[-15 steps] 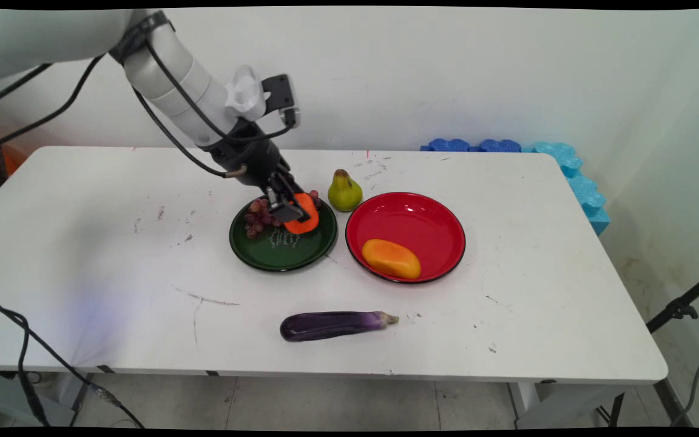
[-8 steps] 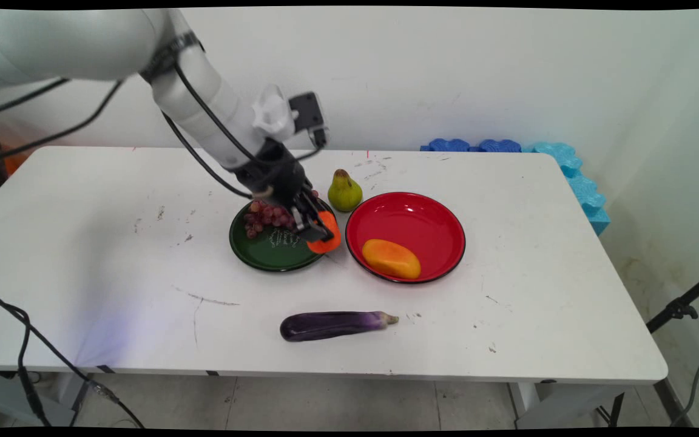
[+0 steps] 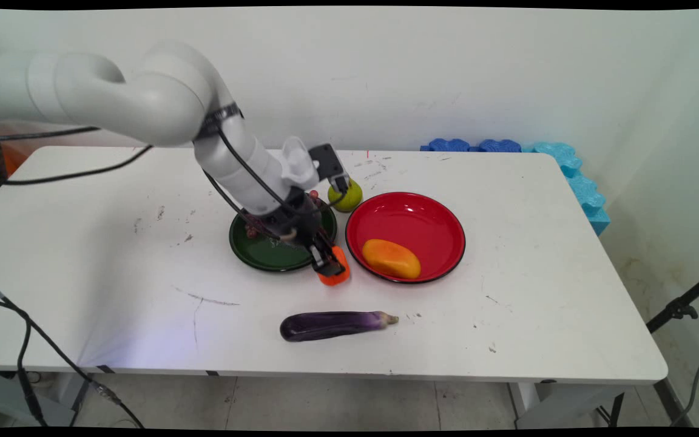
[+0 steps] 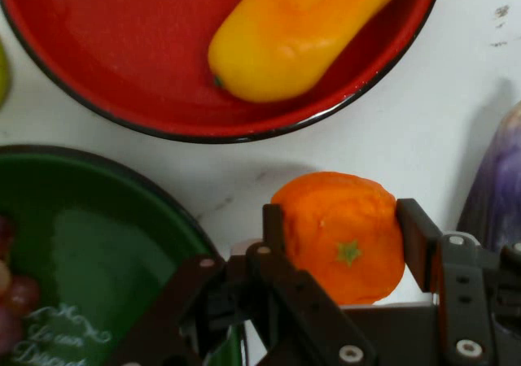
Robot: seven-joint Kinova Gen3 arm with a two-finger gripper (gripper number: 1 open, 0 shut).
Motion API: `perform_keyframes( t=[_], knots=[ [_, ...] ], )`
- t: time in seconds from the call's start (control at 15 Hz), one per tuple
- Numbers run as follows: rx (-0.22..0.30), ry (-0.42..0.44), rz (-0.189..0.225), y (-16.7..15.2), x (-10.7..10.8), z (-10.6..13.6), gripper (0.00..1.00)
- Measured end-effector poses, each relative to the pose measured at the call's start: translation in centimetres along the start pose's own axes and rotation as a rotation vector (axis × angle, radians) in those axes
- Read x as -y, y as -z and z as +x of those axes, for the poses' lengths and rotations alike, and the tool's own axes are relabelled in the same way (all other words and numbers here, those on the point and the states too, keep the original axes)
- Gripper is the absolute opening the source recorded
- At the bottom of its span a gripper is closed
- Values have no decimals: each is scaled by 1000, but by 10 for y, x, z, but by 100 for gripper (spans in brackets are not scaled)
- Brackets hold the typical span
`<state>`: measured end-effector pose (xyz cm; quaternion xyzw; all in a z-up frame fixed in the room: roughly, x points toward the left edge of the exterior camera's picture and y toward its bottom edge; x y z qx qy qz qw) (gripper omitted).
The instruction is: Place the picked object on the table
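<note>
My gripper point(image 3: 332, 267) point(image 4: 342, 236) is shut on an orange fruit point(image 3: 336, 274) point(image 4: 340, 236), held low over the white table between the green plate point(image 3: 264, 250) point(image 4: 89, 252) and the red plate point(image 3: 410, 218) point(image 4: 106, 49). The fingers press the fruit's two sides. A yellow-orange mango point(image 3: 391, 258) point(image 4: 301, 32) lies in the red plate. Purple grapes point(image 3: 251, 229) point(image 4: 16, 301) lie on the green plate, mostly hidden by the arm. A purple eggplant point(image 3: 332, 325) point(image 4: 496, 187) lies on the table just in front of the fruit.
A green pear point(image 3: 349, 197) stands behind the two plates, partly hidden by the hand's camera mount. Blue foam pieces point(image 3: 507, 147) lie along the table's far right edge. Black cables hang at the left.
The gripper has carried the orange fruit off the green plate, forward and to the right, and lower, down to the gap between the two plates.
</note>
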<state>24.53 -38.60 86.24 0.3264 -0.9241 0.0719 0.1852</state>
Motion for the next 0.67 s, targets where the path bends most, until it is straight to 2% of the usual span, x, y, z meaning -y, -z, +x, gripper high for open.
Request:
perform_keyframes(
  t=[0.4,0.47,0.67],
  knots=[
    [0,35,-16,-28,-7,-1,0],
    [-3,37,-18,-30,-8,0,100],
    [-21,34,-22,-30,-11,5,100]
  ],
)
